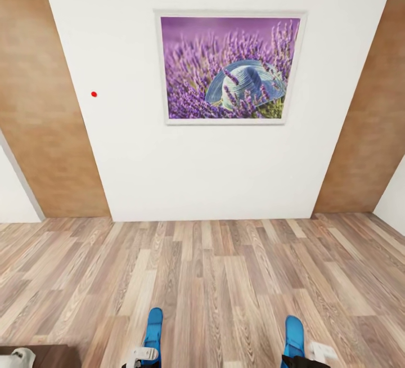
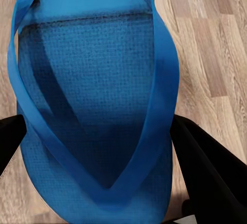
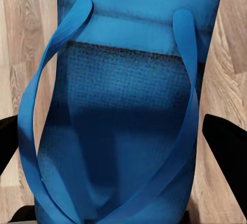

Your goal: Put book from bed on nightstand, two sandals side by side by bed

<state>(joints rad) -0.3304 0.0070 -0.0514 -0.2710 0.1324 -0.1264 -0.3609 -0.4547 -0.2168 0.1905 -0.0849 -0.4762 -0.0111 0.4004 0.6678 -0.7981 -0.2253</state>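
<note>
Both flip-flops in hand, robot facing a white wall: the sandal-placing step is under way, carry phase.

Two blue sandals counted: the left gripper (image 2: 98, 147) is clamped on one sandal (image 2: 92, 80), its dark fingers (image 2: 206, 162) against the sole's edges; the right gripper (image 3: 121, 147) is clamped likewise on the other sandal (image 3: 128, 106). In the head view they show at 7 and 5 o'clock over the plank floor (image 1: 225, 278). One framed lavender picture (image 1: 229, 68) hangs at 12 o'clock. Next, judging by this, calls for turning toward the bed and lowering both side by side.
</note>
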